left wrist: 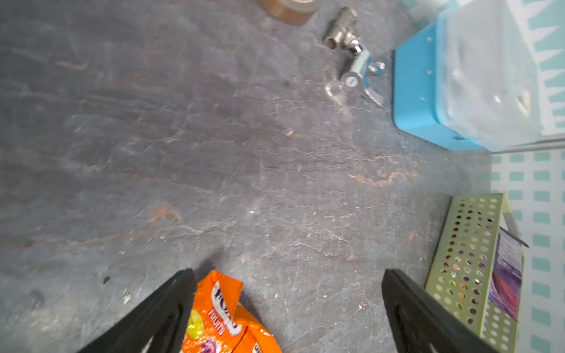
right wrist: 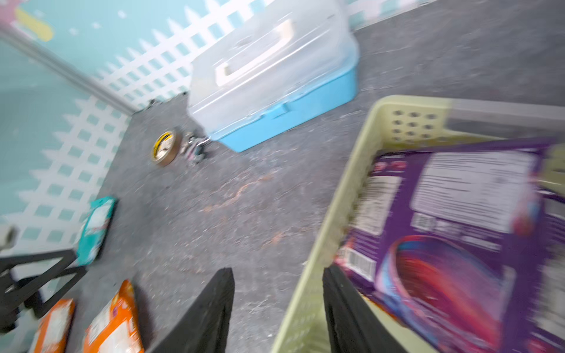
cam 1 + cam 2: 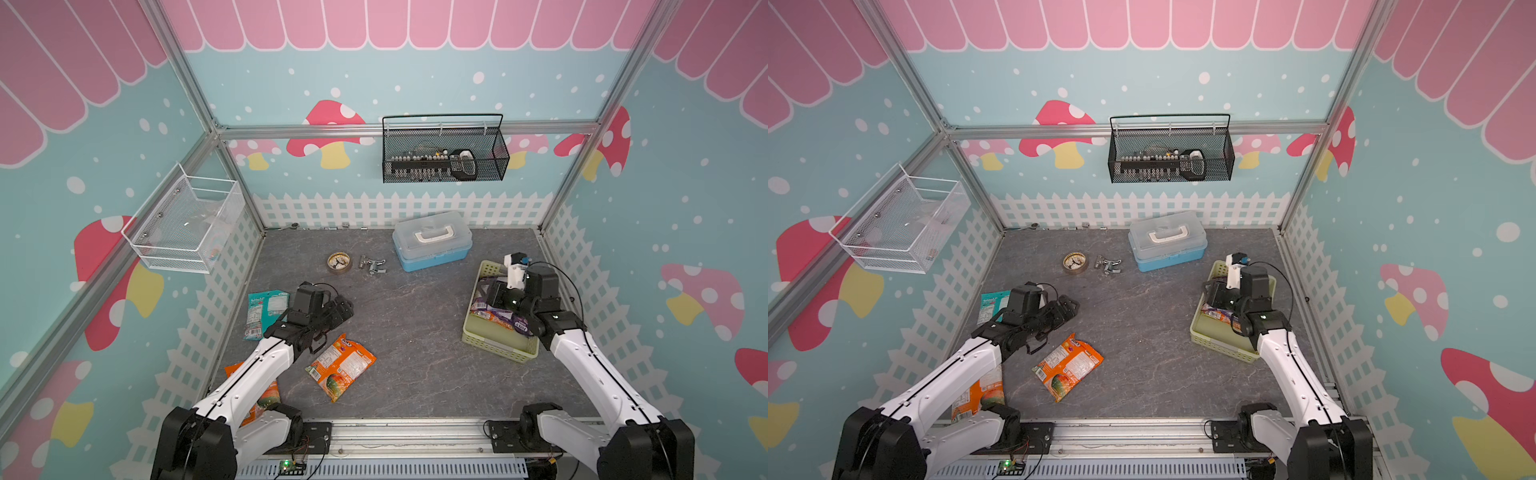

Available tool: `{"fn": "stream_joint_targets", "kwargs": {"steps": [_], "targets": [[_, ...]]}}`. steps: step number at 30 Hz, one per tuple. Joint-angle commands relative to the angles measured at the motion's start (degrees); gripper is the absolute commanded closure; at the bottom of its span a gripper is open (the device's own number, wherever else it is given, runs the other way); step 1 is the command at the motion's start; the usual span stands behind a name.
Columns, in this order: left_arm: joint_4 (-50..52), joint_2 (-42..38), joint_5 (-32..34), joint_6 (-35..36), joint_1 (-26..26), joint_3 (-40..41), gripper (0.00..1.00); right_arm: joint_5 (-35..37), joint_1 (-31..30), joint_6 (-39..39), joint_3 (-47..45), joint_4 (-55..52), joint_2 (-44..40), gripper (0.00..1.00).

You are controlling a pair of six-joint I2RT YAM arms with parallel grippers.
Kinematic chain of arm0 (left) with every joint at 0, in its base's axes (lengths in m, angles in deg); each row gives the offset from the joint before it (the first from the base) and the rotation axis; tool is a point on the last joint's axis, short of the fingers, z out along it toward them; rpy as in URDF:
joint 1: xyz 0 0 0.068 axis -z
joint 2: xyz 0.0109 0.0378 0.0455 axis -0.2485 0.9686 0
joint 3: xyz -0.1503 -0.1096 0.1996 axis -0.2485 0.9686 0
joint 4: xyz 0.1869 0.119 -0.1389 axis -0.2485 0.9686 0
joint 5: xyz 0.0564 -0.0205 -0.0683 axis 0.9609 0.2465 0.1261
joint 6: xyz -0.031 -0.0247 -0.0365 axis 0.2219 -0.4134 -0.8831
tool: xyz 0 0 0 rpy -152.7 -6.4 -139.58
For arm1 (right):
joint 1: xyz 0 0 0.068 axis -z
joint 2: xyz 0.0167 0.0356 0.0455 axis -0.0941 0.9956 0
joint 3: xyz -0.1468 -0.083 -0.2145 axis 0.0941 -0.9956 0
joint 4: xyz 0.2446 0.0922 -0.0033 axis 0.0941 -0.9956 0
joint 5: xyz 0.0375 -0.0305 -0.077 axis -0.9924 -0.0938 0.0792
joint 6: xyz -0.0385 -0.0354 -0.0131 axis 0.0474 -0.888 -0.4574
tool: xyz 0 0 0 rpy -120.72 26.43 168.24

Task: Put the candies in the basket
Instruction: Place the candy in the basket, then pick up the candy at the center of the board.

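Jaws empty: left gripper (image 1: 289,272) spread wide, right gripper (image 2: 278,270) half-spread over blurred basket (image 2: 351,171); left arm (image 3: 946,374) half-hides orange bag (image 3: 976,397).

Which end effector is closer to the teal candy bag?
Left. The left end effector hovers just beside the teal candy bag; the right end effector is across the table, over the basket.

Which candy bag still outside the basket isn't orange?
The teal bag with the white label, farthest back of the three. The mid-table bag and the front-edge bag are both orange.
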Motion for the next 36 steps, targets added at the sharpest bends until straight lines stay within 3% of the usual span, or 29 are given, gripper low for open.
{"fn": "stream_joint_targets", "kwargs": {"steps": [1,9,14,19,25,36], "targets": [[3.88,-1.68,3.04,-7.13,-0.37,2.40,0.01,-0.21,-7.37,4.28,1.52,0.25,2.00,0.48],[5.69,-3.91,-3.87,-12.85,-0.37,8.30,0.01,-1.40,-28.79,2.53,1.83,10.33,13.01,0.48],[6.17,-3.35,-3.78,-14.09,-0.42,10.64,0.01,-4.08,-38.86,-0.19,5.68,14.41,25.30,0.51],[6.09,-2.46,-2.34,-13.00,-0.35,10.00,0.01,-10.18,-41.91,-3.87,12.74,16.49,35.76,0.50],[5.42,-1.74,-2.51,-13.38,-0.37,10.10,0.01,-12.28,-43.09,-9.41,24.29,9.47,47.90,0.50],[4.19,-1.92,-2.87,-14.25,-0.42,9.71,0.01,-14.12,-43.01,-10.26,29.01,9.06,56.84,0.50]]}}
